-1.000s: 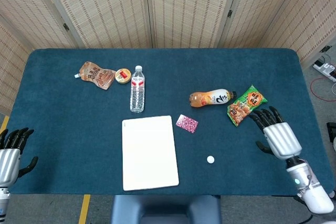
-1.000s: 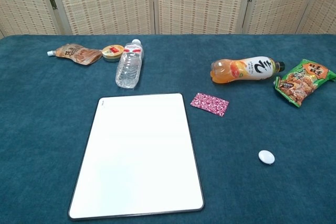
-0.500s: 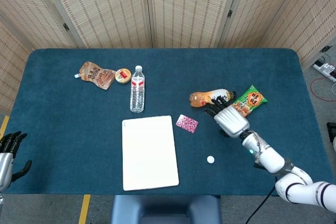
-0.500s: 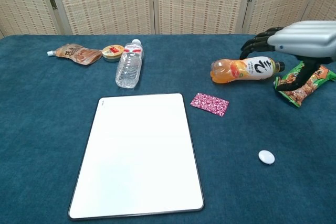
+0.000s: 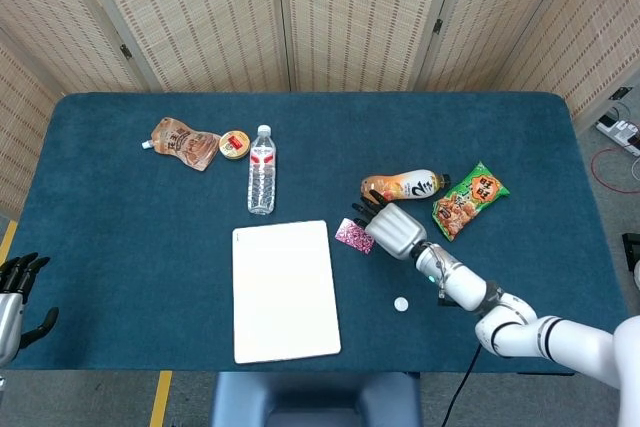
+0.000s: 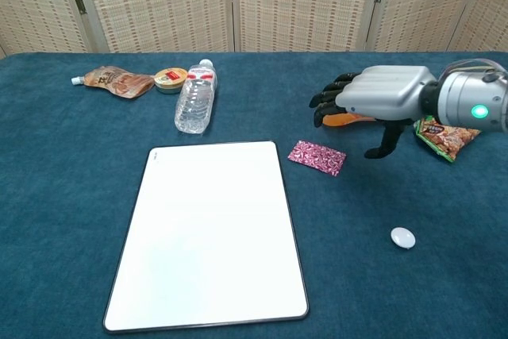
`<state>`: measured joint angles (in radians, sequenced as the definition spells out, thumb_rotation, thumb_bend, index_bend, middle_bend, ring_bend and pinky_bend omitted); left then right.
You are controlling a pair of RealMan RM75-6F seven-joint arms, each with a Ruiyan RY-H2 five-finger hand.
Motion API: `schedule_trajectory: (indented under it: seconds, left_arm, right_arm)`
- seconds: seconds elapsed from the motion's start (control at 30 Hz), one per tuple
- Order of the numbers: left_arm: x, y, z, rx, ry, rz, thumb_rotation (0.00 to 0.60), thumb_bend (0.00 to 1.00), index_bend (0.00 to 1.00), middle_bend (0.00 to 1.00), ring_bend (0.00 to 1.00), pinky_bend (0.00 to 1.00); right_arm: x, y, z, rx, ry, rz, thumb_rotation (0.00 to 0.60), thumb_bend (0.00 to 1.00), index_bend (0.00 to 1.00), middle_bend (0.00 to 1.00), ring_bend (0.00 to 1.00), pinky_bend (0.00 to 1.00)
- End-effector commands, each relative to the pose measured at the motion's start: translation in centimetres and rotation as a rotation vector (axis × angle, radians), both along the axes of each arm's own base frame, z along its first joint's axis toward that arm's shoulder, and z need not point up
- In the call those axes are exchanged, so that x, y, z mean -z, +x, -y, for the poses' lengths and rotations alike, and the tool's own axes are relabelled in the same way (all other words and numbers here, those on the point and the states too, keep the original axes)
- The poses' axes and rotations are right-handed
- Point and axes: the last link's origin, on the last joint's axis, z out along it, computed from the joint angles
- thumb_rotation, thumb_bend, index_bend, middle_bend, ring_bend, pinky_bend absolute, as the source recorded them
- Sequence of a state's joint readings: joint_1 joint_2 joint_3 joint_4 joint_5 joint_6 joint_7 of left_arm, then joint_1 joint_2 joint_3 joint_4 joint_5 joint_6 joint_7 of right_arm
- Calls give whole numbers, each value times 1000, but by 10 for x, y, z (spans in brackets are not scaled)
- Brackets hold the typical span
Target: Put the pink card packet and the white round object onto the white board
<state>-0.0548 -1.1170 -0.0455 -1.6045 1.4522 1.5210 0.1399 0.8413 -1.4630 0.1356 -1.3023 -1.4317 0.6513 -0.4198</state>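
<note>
The pink card packet (image 5: 352, 235) (image 6: 317, 156) lies flat on the blue cloth just right of the white board (image 5: 284, 290) (image 6: 210, 232). My right hand (image 5: 389, 228) (image 6: 373, 98) hovers above and to the right of the packet, fingers apart, holding nothing. The white round object (image 5: 401, 303) (image 6: 402, 237) rests on the cloth nearer the front edge, right of the board. My left hand (image 5: 15, 292) shows only at the lower left edge of the head view, off the table, fingers spread and empty.
An orange drink bottle (image 5: 405, 186) lies behind my right hand, with a green snack bag (image 5: 468, 199) to its right. A clear water bottle (image 5: 261, 171), a small round tin (image 5: 234, 144) and a brown pouch (image 5: 184, 143) lie at the back left.
My right hand has swept leftward from the table's right edge, past the snack bag and orange bottle, to just over the pink packet. The left hand shifted slightly at the frame edge.
</note>
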Motion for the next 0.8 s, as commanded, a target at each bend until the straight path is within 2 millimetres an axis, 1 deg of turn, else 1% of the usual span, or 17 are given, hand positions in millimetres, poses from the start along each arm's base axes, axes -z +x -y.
schedule_trajectory:
  seconds: [0.03, 0.27, 0.4, 0.57, 0.8]
  left_arm:
    - [0, 0, 0, -2, 0, 1, 600, 350, 196, 163, 149, 0]
    - [0, -3, 1, -15, -3, 2, 600, 350, 195, 162, 149, 0]
    - [0, -4, 2, -20, -1, 7, 600, 351, 170, 162, 149, 0]
    - [0, -6, 2, -28, -4, 6, 600, 351, 162, 161, 149, 0]
    - [1, -6, 2, -34, -8, 7, 600, 351, 161, 161, 148, 0]
  right_arm:
    - [13, 7, 4, -32, 10, -23, 600, 300, 197, 85, 0, 0]
    - [30, 10, 11, -71, 11, -67, 600, 300, 198, 86, 0, 0]
    - [39, 10, 13, -80, 18, -85, 600, 300, 198, 86, 0, 0]
    - [46, 8, 14, -82, 17, -99, 600, 301, 198, 85, 0, 0]
    - [48, 6, 16, -90, 10, -107, 600, 300, 198, 85, 0, 0]
